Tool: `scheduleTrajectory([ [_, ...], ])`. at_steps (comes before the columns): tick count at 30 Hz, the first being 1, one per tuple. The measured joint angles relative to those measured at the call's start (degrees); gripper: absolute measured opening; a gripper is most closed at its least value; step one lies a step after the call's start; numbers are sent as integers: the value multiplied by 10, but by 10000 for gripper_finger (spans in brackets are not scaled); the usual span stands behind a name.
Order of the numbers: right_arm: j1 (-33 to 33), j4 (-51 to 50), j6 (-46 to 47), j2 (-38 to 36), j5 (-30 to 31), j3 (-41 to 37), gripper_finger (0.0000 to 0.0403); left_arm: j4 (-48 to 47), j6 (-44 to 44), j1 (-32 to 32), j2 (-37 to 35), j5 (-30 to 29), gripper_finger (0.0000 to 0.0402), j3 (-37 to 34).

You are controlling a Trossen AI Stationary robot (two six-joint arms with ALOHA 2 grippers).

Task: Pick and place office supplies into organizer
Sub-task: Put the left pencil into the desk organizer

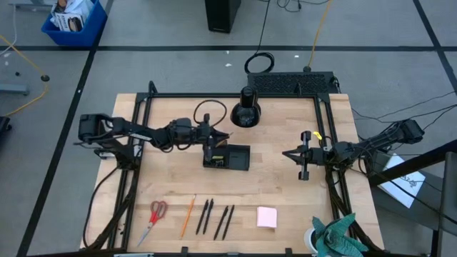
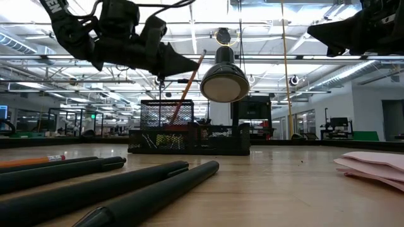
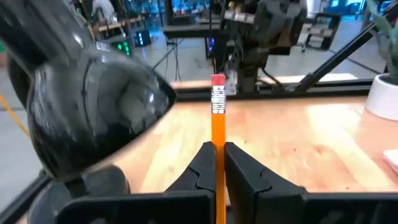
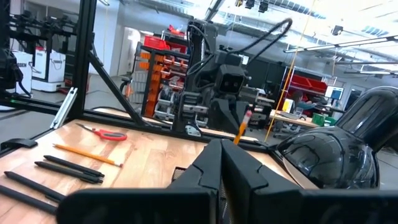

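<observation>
While hidden overhead, pencil (image 3: 218,134) in left tool (image 3: 219,163).

orange pencil (image 3: 219,146) upright over black organizer (image 1: 235,158).

Two dark six-joint arms, each with one two-fingered hand: left hand (image 1: 209,148), right hand (image 1: 303,165). One black mesh desk organizer (image 1: 235,158). One round black cone-shaped lamp-like object (image 1: 246,109). One pair of red-handled scissors (image 1: 155,215). Two orange pencils: one on the worktop (image 1: 188,215), one pinched in the left hand (image 3: 218,137). Four thin black pens (image 1: 216,218), lying in two pairs. One pink sticky-note pad (image 1: 266,216).
</observation>
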Motion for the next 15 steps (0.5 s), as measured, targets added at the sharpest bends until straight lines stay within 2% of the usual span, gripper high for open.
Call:
scheduleTrajectory([
  [4, 0, -1, 0, 0, 0, 0, 4, -4, -7, 1, 11, -1, 8, 0],
  [9, 0, -2, 1, 0, 0, 0, 4, -13, -17, 1, 29, -2, 26, 0],
  [15, 0, -4, 2, 0, 0, 0, 4, -29, -22, 1, 36, -15, 29, 0],
])
